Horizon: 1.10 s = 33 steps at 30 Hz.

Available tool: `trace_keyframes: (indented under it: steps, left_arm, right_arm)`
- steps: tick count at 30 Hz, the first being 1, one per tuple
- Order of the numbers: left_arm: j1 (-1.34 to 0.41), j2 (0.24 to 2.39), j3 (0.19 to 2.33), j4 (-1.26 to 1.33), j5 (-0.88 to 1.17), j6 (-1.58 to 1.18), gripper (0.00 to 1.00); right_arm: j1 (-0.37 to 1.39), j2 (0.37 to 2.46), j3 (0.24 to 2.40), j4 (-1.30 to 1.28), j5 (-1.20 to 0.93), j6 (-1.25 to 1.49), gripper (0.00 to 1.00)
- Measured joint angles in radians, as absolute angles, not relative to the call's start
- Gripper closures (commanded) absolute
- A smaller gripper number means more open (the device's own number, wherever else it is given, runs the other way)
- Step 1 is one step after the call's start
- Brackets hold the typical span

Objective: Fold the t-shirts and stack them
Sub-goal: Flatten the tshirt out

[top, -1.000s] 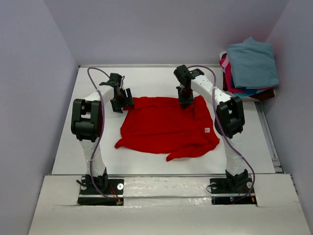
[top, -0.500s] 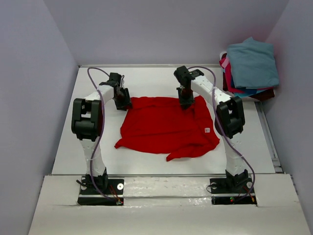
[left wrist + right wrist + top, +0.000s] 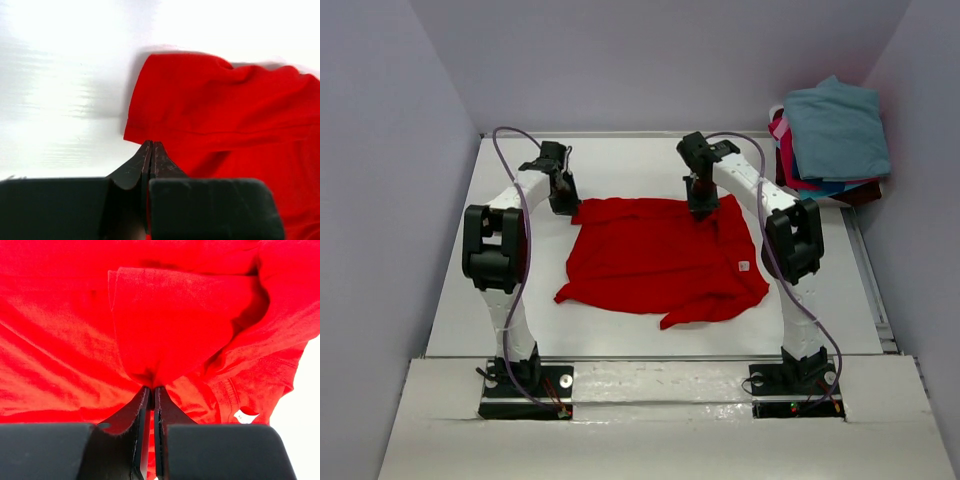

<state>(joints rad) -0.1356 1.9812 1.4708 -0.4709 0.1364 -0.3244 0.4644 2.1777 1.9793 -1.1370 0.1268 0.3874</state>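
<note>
On the table [image 3: 620, 160] the red t-shirt [image 3: 660, 262] lies spread but rumpled, with the other shirts [image 3: 832, 135] piled well off its far right corner. A second ago the left gripper [image 3: 563, 203] hung spread beside the red t-shirt's far left corner; now it is pressed together at that sleeve hem. The right gripper [image 3: 701, 210] stays pinching the far edge. Once both far points are held, a lift or fold can probably begin. Only the right wrist view shows cloth caught between the jaws; only the overhead view shows the pile

Robotics lab cell: white table [image 3: 620, 165] walled by plain panels [image 3: 400, 200], two bolted arms [image 3: 498, 250]
</note>
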Motion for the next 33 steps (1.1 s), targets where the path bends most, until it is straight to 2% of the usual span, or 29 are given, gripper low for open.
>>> trace_keyframes:
  steps: [8, 10, 13, 17, 26, 33]
  left_arm:
    - [-0.136, 1.977, 1.506, -0.479, 0.121, -0.315, 0.94]
    - [-0.136, 1.977, 1.506, -0.481, 0.121, -0.314, 0.72]
    - [-0.136, 1.975, 1.504, -0.482, 0.11, -0.312, 0.68]
    - [-0.132, 1.953, 1.471, -0.469, 0.094, -0.314, 0.5]
    - [-0.086, 1.936, 1.4, -0.431, 0.103, -0.321, 0.49]
    - [-0.063, 1.936, 1.367, -0.389, 0.195, -0.327, 0.51]
  right_arm:
    - [0.464, 2.175, 2.049, -1.147, 0.154, 0.389, 0.93]
    - [0.464, 2.175, 2.082, -1.15, 0.159, 0.389, 0.93]
    - [0.464, 2.175, 2.112, -1.156, 0.164, 0.39, 0.93]
    - [0.464, 2.175, 2.114, -1.163, 0.165, 0.392, 0.93]
    - [0.464, 2.175, 2.085, -1.168, 0.166, 0.397, 0.93]
    - [0.464, 2.175, 2.083, -1.17, 0.165, 0.397, 0.93]
